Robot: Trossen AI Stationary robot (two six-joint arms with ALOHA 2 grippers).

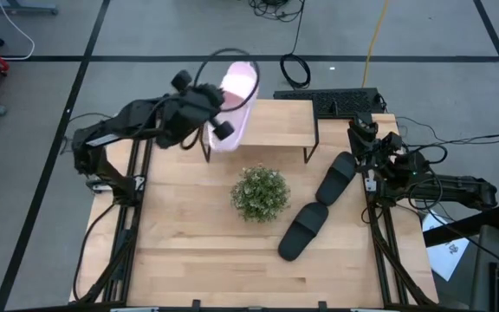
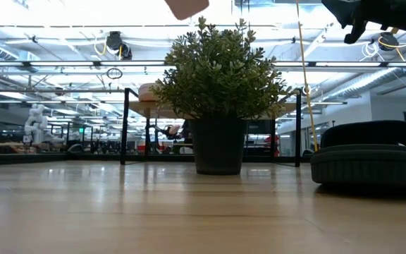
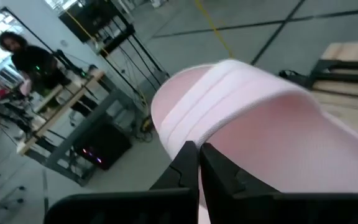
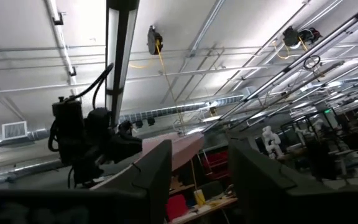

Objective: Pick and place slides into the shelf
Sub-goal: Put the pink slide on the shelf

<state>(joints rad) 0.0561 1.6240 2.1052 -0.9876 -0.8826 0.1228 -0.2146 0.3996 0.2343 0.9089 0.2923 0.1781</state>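
Currently 1 pink slide (image 1: 237, 82) clamped in left gripper (image 1: 219, 108), 2 black slides (image 1: 335, 178), right gripper (image 1: 362, 130) open.

A pale pink slide (image 3: 272, 134) fills most of the frame, its broad ribbed strap (image 3: 210, 99) arching across the middle and its smooth side sweeping out toward four o'clock. The left hand (image 3: 199, 163) comes up from six o'clock, its two dark fingers (image 3: 182, 165) pressed together on the slide's edge (no gap shows between them). At about two o'clock lies a light wood plank on black metal, part of the shelf (image 3: 350, 59), with grey floor beyond it. At ten o'clock a person in dark clothing (image 3: 33, 59) stands behind a cluttered wooden worktop (image 3: 58, 102).
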